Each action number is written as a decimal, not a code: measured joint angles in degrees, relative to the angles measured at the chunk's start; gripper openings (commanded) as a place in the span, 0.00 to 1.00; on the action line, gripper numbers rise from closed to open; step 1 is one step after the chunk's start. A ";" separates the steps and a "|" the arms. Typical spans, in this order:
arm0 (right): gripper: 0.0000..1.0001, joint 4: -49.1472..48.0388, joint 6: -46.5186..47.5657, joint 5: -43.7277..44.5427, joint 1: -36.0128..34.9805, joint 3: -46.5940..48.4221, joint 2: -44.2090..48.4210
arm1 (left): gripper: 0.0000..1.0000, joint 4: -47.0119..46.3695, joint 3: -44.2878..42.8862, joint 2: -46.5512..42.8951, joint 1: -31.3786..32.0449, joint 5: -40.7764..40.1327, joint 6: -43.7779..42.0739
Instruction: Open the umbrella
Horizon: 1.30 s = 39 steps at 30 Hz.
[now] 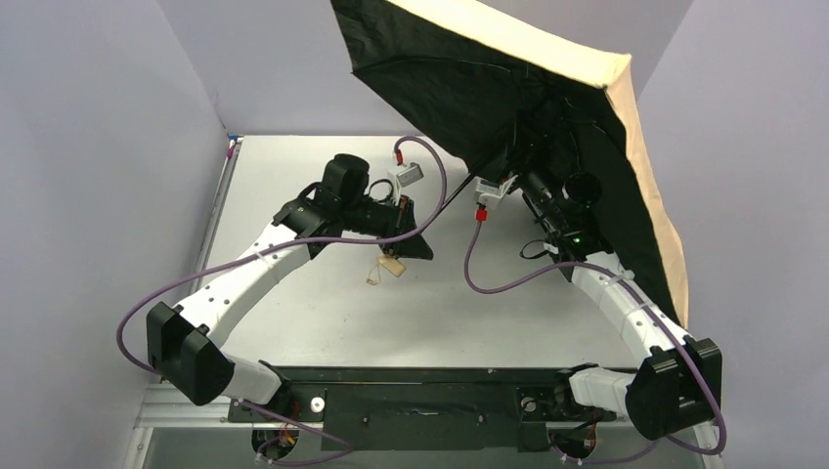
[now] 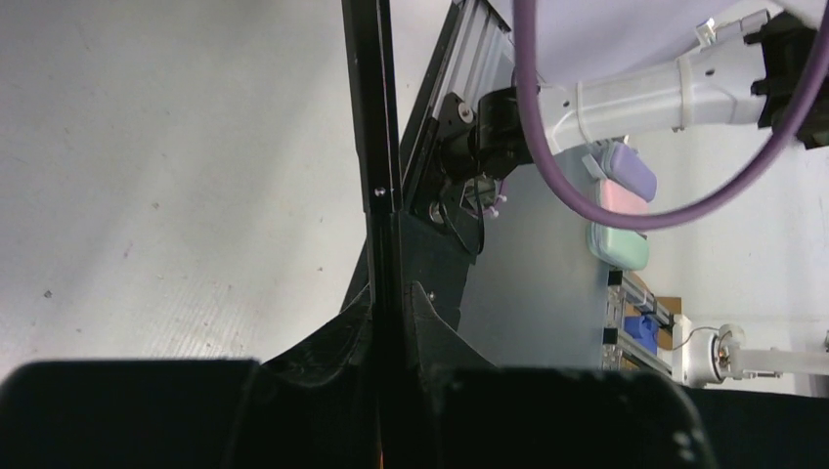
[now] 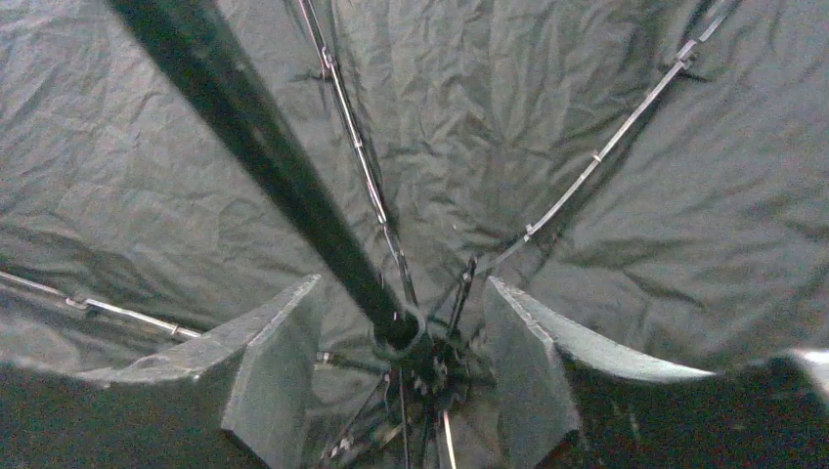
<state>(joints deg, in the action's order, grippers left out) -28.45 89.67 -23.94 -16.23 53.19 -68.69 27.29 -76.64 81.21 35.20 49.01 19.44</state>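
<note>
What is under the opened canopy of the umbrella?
Its black shaft, thin ribs and the right gripper, fingers apart around the shaft. The canopy hides the far right corner of the table.

umbrella | open, tilted, up off table | tan top, blk underside, ribs spread

Large folding umbrella: underside black cloth, matt, heavily creased; outer face tan-peach cloth, dull. Thin ribs against umbrella underside: bare metal, faint glint. Black shaft: smooth, soft sheen. Right fingers under umbrella: dark grey plastic, matt, faintly grainy. Pale grey surface beneath umbrella: matt, lightly speckled. Purple cable: smooth, glossy sheath. White arm casing: smooth plastic.
</note>
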 measured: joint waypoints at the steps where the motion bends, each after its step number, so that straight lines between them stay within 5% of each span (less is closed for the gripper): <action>1: 0.51 -0.90 0.81 -0.26 0.00 0.02 -0.68 | 0.00 0.46 0.44 -0.37 0.11 0.11 -0.55; 6: 0.41 -1.84 3.15 -3.04 0.00 0.28 -1.86 | 0.00 2.60 1.18 -1.64 0.35 0.37 -2.45; 17: 0.37 7.08 10.91 -11.28 0.00 0.17 1.20 | 0.00 4.46 1.25 -2.56 0.33 0.35 -4.11; 25: 0.12 8.94 13.49 -10.69 0.61 0.22 0.39 | 0.00 5.90 2.29 -3.65 -0.33 0.07 -5.09; 39: 0.06 4.90 12.26 -12.79 1.92 2.19 -3.28 | 0.00 3.82 5.88 -6.32 -1.25 -1.97 -5.16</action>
<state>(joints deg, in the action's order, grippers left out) -23.55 101.93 -36.73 -14.31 55.37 -71.96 31.11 -70.76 74.89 33.95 47.05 14.28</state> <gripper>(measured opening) 0.117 0.058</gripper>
